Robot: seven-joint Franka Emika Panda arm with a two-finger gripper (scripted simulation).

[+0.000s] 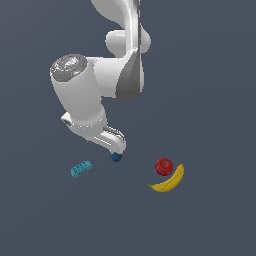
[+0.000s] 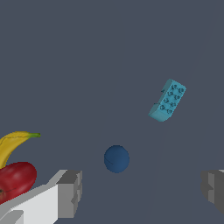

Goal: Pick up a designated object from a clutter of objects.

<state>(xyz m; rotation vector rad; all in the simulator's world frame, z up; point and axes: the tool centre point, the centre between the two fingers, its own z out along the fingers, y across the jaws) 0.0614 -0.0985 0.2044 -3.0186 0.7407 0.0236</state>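
Note:
The teal studded block (image 1: pixel 81 169) lies flat on the grey floor toward the exterior view's left; it also shows in the wrist view (image 2: pixel 168 100). My gripper (image 1: pixel 116 148) hangs above the floor, to the right of the block in the exterior view, over the small dark blue ball (image 1: pixel 116 157). In the wrist view the gripper (image 2: pixel 142 192) is open and empty, with the ball (image 2: pixel 117 159) lying between its fingers (image 2: pixel 70 194) and the block farther off. The red apple (image 1: pixel 164 166) and yellow banana (image 1: pixel 169 182) lie together at the exterior view's right.
The arm's white body (image 1: pixel 95 85) looms over the middle of the scene. The apple (image 2: pixel 15 180) and banana (image 2: pixel 13 144) sit at the edge of the wrist view beside one finger. The floor (image 1: pixel 210 100) is plain dark grey.

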